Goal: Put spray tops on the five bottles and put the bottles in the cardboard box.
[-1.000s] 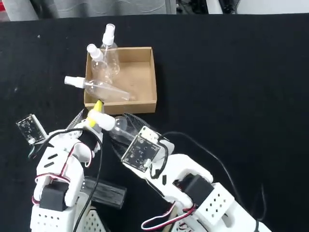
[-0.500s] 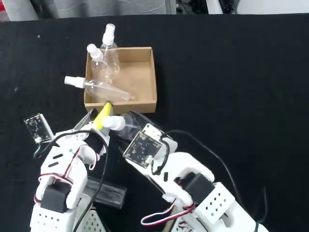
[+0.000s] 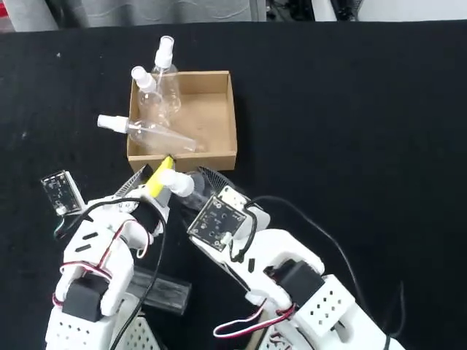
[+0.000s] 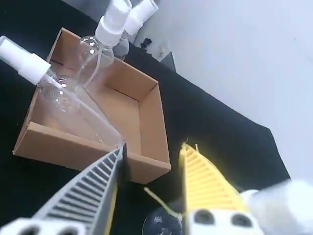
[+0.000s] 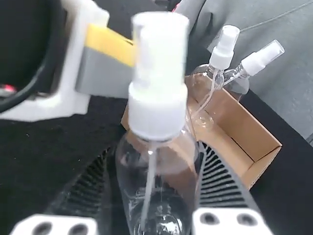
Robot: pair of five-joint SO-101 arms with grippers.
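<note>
Clear bottle [image 5: 157, 188] in R tool [image 5: 154, 164]; L tool [image 4: 151, 152] agape

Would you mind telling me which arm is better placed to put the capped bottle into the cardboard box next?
Right. The right hand is shut on the bottle, spray top already on, just short of the cardboard box. The left hand is open, holding nothing.

**Clear, white and brown on black**

The clear plastic spray bottle [image 5: 156, 196] has a white spray top [image 5: 157, 78]. The square cardboard box [image 3: 211, 158] is plain brown and the table [image 3: 350, 109] is black. The left gripper [image 4: 153, 147] has ribbed fingers, one yellow and one grey; the right gripper [image 5: 155, 149] has black ribbed fingers.
</note>
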